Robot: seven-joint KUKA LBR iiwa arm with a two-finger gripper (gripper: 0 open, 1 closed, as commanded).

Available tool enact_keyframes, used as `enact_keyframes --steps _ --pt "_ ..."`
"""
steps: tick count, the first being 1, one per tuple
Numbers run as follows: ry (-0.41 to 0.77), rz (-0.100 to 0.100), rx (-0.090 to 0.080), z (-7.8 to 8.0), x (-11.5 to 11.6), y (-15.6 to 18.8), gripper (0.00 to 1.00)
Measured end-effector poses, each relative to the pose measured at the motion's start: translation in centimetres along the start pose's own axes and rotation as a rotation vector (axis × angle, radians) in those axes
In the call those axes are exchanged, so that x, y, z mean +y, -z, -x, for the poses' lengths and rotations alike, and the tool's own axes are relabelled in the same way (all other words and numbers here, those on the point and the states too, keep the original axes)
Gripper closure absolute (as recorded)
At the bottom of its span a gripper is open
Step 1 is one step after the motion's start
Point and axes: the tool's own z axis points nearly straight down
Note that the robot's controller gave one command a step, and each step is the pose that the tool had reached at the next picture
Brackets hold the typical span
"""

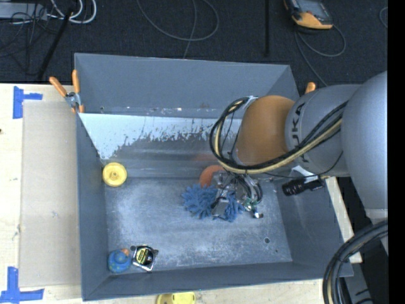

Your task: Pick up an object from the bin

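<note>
My gripper (228, 202) is down in the middle right of the bin, its fingers among the strands of a blue fluffy mop-like thing (201, 200). That blue thing lies on the bin floor and spreads out to the gripper's left. An orange ball-like thing (207, 174) sits just behind it, partly hidden by the arm's cover. Whether the fingers have closed on the blue strands cannot be made out.
A yellow round lid-like thing (114, 174) lies at the left of the bin floor. Near the front left corner are a small blue toy (118, 261) and a black and yellow tape measure (145, 257). The arm with its orange cover and cables overhangs the right side.
</note>
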Motion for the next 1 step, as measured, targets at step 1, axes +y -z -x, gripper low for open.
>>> enact_keyframes --steps 1 --pt "0.022 -0.001 0.009 -1.49 0.56 14.86 1.00"
